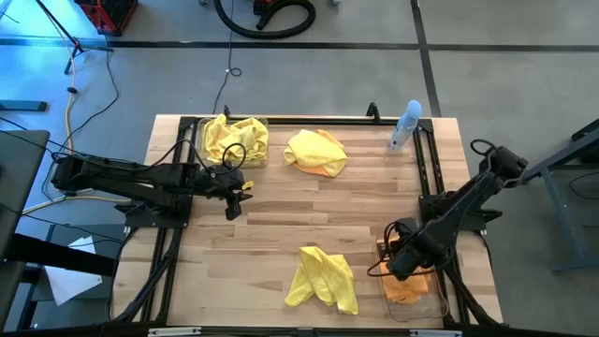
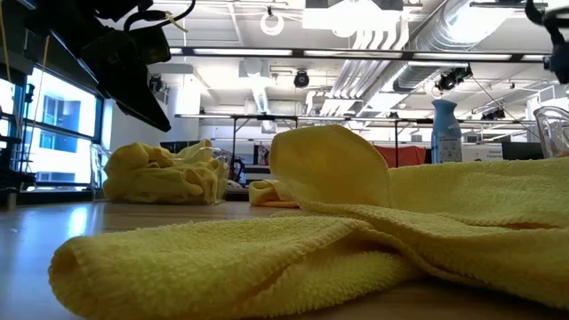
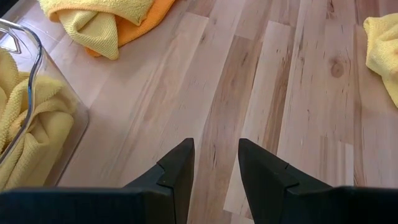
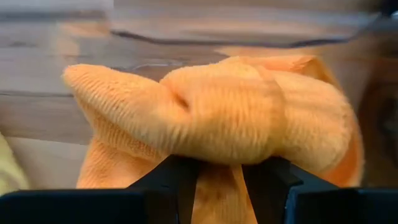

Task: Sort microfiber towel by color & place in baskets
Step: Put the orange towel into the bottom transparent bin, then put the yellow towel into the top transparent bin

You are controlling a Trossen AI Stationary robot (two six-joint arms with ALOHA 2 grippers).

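Bunching softly between the fingers of the right gripper (image 4: 219,171), an orange towel (image 4: 217,112) hangs over the near-right clear basket (image 1: 432,301), which already shows orange cloth inside; the fingers are part open around a fold of it. Such cloth looks light, limp and not at all fragile; I judge a pinch on a raised ridge holds best, since flat edges would slip. Left of that basket lies a loose yellow towel (image 1: 323,278) on the table (image 1: 365,201); farther from it, a yellow towel over an orange one (image 1: 316,153). Farthest from it, the other basket (image 1: 232,140) holds crumpled yellow cloths; just beside that one hovers the left gripper (image 3: 214,168), fingers slightly parted, holding nothing.
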